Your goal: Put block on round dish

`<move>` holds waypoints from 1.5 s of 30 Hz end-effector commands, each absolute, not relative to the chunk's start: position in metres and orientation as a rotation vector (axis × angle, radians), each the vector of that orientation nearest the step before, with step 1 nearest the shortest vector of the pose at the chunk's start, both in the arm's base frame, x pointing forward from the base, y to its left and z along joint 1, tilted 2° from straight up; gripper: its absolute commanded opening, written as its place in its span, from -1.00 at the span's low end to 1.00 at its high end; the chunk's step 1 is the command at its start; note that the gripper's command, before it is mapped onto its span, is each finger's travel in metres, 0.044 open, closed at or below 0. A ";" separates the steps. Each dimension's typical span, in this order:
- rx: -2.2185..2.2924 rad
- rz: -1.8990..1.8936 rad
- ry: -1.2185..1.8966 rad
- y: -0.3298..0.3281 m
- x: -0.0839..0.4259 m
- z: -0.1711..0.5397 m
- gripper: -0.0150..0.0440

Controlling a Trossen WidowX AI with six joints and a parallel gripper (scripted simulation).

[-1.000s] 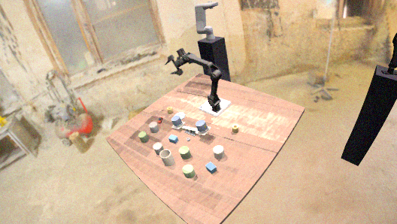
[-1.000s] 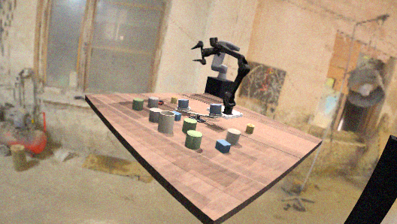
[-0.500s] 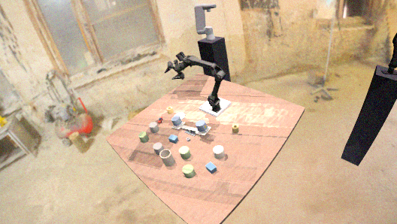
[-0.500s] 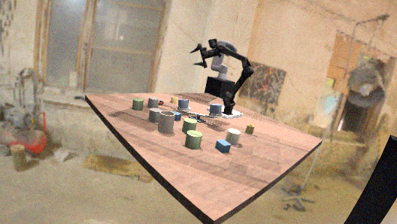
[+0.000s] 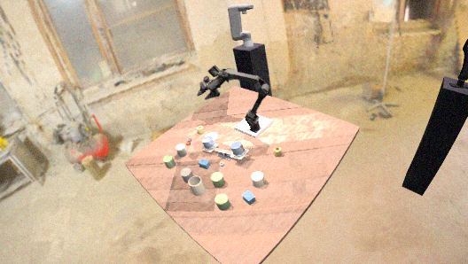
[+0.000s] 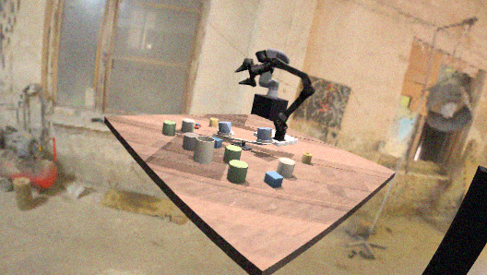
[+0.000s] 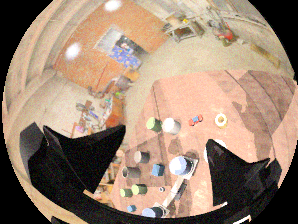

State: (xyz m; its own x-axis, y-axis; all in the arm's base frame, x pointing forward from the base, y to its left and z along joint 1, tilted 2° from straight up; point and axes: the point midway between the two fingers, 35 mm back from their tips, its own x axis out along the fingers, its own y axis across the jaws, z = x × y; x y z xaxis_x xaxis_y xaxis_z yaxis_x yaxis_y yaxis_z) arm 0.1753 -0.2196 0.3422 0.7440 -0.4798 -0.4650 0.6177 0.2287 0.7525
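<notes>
My hand (image 5: pixel 202 95) (image 6: pixel 238 77) (image 7: pixel 168 137): one, spread, holding nothing, high for clearance. Blue cup (image 5: pixel 208 143) (image 6: pixel 224 127) (image 7: pixel 179 165) and twin cup (image 5: pixel 237 148) (image 6: pixel 264 134) (image 7: pixel 151 213): on the balance (image 5: pixel 220 151) (image 7: pixel 175 192), whose tilt should betray the block, presumably beneath one, unseen.

The desk (image 5: pixel 306 133) (image 6: pixel 231 217) (image 7: pixel 200 90) is pinkish-brown, with dark edges and patches of light and shadow. On it stands the balance (image 5: pixel 225 153) (image 6: pixel 244 146) (image 7: pixel 172 196), the dish (image 5: pixel 214 135) just beside one end. A blue block (image 5: pixel 204 164) (image 6: pixel 218 142) (image 7: pixel 158 170) lies near; another, well apart. Around are three green cylinders (image 5: pixel 217 180) (image 6: pixel 237 172) (image 7: pixel 139 189), two white ones, two grey ones, two small yellow things (image 5: pixel 200 129) (image 6: pixel 307 158) (image 7: pixel 221 120) and a red-and-blue toy (image 5: pixel 189 142) (image 6: pixel 197 125) (image 7: pixel 195 120).
</notes>
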 end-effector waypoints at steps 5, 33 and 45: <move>0.914 -0.643 0.306 -0.183 0.186 0.327 1.00; 0.220 -0.104 0.674 -0.063 0.185 0.272 1.00; -0.074 0.153 0.735 -0.022 0.169 0.248 1.00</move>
